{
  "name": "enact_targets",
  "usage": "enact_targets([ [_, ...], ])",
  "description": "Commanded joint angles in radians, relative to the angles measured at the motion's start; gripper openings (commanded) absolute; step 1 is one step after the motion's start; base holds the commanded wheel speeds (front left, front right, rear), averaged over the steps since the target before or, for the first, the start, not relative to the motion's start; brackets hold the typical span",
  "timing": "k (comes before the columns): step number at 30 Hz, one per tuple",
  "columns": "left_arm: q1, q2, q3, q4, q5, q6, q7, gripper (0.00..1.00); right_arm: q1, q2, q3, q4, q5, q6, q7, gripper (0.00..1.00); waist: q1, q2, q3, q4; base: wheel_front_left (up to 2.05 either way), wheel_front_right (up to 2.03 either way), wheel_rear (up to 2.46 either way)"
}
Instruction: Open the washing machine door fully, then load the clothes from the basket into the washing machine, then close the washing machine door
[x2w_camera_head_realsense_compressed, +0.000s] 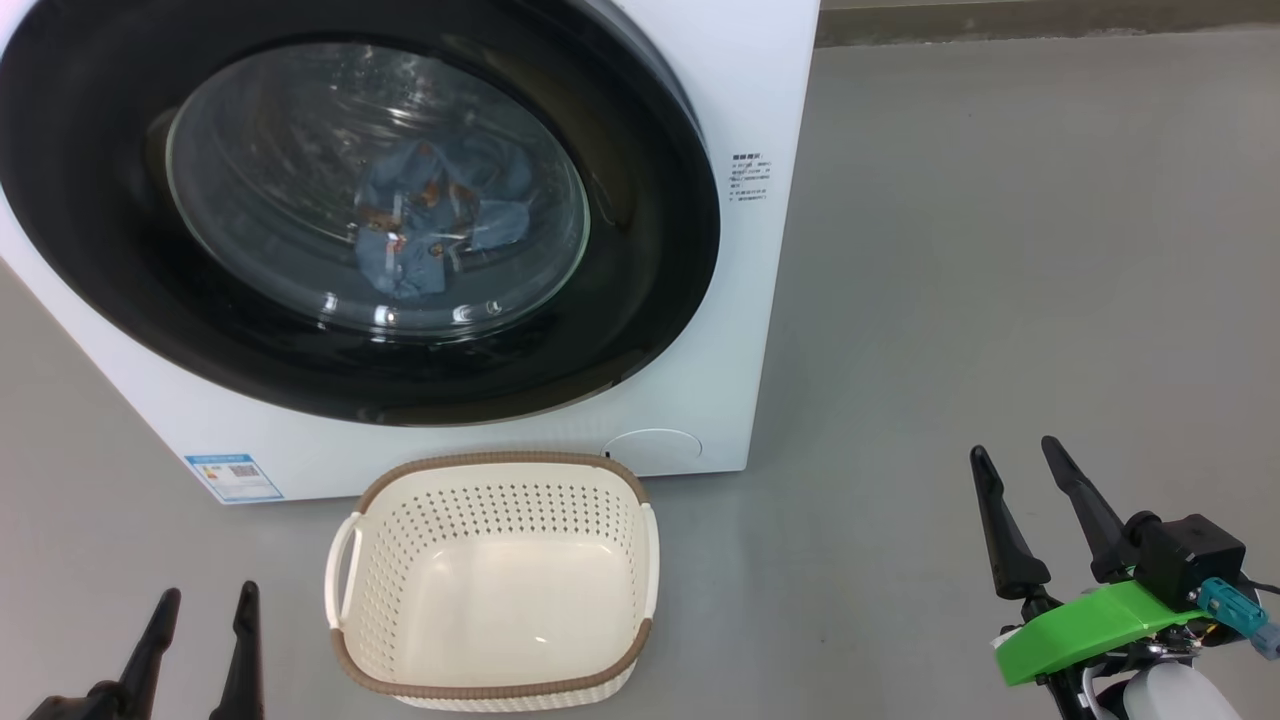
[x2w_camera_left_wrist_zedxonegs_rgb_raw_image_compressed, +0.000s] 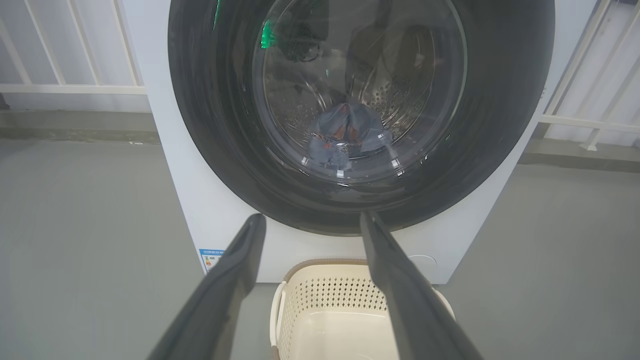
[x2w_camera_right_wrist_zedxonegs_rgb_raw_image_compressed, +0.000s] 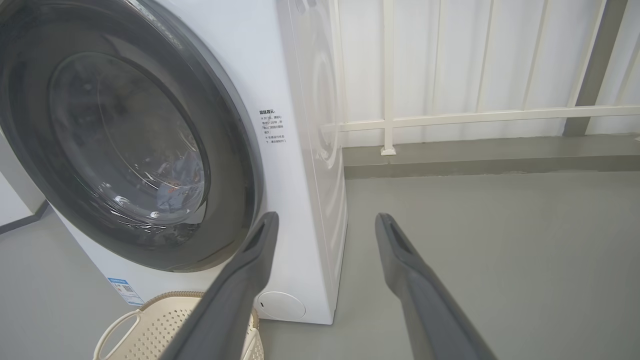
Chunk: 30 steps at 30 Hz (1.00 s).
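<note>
Door (x2w_camera_head_realsense_compressed: 645, 250): shut — clothes (x2w_camera_head_realsense_compressed: 430, 225) inside, so I judge loading done.
Basket (x2w_camera_head_realsense_compressed: 500, 510): empty.
Jaws: both apart, idle.

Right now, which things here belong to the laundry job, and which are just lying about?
Job: washing machine, washing machine door (shut), clothes behind its glass, basket (empty).
Lying about: white railing, grey floor.

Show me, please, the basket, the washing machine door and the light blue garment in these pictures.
basket (x2w_camera_head_realsense_compressed: 500, 505): head view, perforated back wall.
washing machine door (x2w_camera_head_realsense_compressed: 400, 380): head view, lower part of the black ring.
light blue garment (x2w_camera_head_realsense_compressed: 430, 215): head view, its middle, seen through the door glass.
</note>
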Motion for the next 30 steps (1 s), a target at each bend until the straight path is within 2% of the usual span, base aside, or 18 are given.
enact_targets([
  [1,-0.026,0.022,0.041,-0.015,0.01,0.0,-0.006,1.0,-0.013,-0.008,0.023,-0.027,-0.018,-0.003,-0.005,1.0,0.0,0.0,-0.001,0.001,0.0,0.0,0.0],
  [4,-0.025,0.022,0.043,-0.016,0.014,0.0,-0.006,1.0,-0.012,-0.009,0.025,-0.027,-0.018,-0.003,-0.005,1.0,0.0,0.0,-0.003,0.002,0.0,0.0,0.0],
  [5,0.0,0.0,0.004,0.0,0.005,0.0,0.0,0.0,0.0,0.0,0.002,0.0,0.0,0.0,0.0,0.0,0.0,0.0,-0.003,0.002,0.0,0.0,0.0],
  [11,0.01,-0.056,-0.017,0.054,0.0,0.0,0.003,0.0,0.035,0.029,0.004,0.067,0.014,0.0,0.002,0.0,0.0,0.0,-0.003,0.002,0.0,0.0,0.0],
  [18,0.005,-0.063,-0.009,0.048,-0.058,0.0,0.021,0.0,0.035,0.032,-0.005,0.06,0.076,0.0,0.019,0.0,0.0022,0.0,-0.007,0.002,0.0,0.0,0.0],
  [23,0.0,-0.069,-0.003,0.045,-0.106,0.0,0.036,0.0,0.034,0.035,-0.013,0.056,0.126,0.0,0.033,0.0,0.0001,0.0,-0.007,0.003,0.0,0.0,0.0],
  [30,-0.008,-0.077,0.005,0.039,-0.174,0.0,0.056,0.0,0.031,0.039,-0.024,0.051,0.198,0.0,0.053,0.0,0.0,0.0,-0.008,0.003,0.0,0.0,0.0],
])
